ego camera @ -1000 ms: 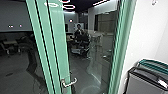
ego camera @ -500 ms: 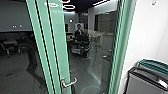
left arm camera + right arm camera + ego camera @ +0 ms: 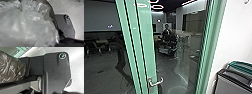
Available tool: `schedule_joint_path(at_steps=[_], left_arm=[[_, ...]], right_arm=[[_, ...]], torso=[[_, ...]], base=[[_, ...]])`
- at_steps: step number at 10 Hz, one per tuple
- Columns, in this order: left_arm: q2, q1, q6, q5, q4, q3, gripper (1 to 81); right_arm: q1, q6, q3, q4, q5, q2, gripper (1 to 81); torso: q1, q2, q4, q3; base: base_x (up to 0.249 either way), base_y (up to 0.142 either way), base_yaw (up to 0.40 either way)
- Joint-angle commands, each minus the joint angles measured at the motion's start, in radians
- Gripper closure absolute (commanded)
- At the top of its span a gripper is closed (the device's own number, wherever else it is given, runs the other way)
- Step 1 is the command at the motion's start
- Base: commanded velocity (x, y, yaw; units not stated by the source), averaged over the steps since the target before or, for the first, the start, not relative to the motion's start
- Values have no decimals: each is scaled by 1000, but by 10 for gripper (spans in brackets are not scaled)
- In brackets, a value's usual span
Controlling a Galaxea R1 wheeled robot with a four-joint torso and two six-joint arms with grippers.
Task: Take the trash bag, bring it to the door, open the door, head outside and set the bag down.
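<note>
The glass door's green frame (image 3: 146, 45) stands in front of me in the head view, with a metal lever handle (image 3: 156, 81) low on it. The door looks closed. Close to the camera in the left wrist view is crinkled, translucent plastic of the trash bag (image 3: 31, 27). A brownish, shiny part of the trash bag (image 3: 11, 68) shows in the right wrist view, beside the robot's own dark plate. I cannot make out how either gripper stands or what holds the bag.
A grey bin with a dark rim (image 3: 231, 81) stands at the right by the white wall (image 3: 234, 37), with a green-rimmed one (image 3: 241, 66) behind it. Through the glass, a person (image 3: 167, 31) shows, small, with tables and chairs farther left.
The head view has shifted slightly, so the door frame, handle and bins sit a little farther right in it; the camera has turned a bit left. The door looks the same.
</note>
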Motion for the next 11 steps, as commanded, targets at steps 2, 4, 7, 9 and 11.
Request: schedule_joint_path(at_steps=[2, 4, 7, 9, 11], left_arm=[[-16, -39, 6, 39, 9, 8, 811], [-41, -26, 6, 12, 8, 35, 811], [-95, -18, 6, 10, 8, 124, 811], [-93, -18, 6, 10, 9, 121, 811], [-95, -18, 5, 10, 8, 120, 811]], right_arm=[[51, 3, 29, 17, -44, -6, 10], [51, 6, 131, 17, -44, -55, 10], [48, 6, 253, 17, -44, -135, 10], [43, 6, 261, 15, -44, -148, 10], [43, 6, 258, 14, -44, -146, 10]], torso=[[1, 0, 0, 0], [1, 0, 0, 0], [1, 0, 0, 0], [1, 0, 0, 0], [1, 0, 0, 0]], base=[[0, 0, 191], [0, 0, 208], [0, 0, 208], [0, 0, 208], [0, 0, 208]])
